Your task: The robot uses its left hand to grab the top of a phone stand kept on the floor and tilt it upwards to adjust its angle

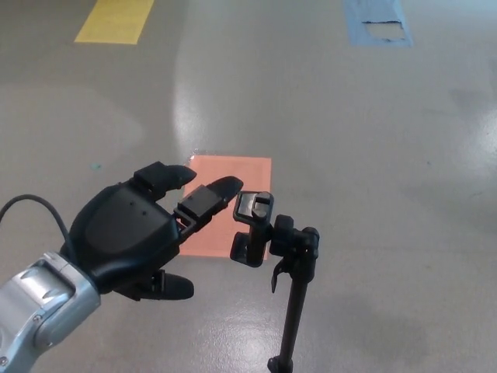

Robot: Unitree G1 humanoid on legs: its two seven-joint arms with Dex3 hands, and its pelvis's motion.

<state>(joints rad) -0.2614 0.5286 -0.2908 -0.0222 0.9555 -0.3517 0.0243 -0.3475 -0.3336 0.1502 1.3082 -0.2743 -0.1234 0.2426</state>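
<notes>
The left hand (136, 237) is hovering high over the grey floor (349, 155), its fingers (210, 196) spreading apart and holding nothing. The foremost fingertip is sitting just beside the clamp at the top of the black phone stand (268, 233), with a thin gap showing between them. The stand's pole is running down toward the bottom edge. An orange patch (233, 186) is lying on the floor behind the stand; yellow tape (115, 19) and a blue patch (377, 22) are lying far off.

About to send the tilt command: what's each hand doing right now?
Left hand: open, holding nothing, fingers spread beside the top of the phone stand.
Right hand: not in view.
</notes>
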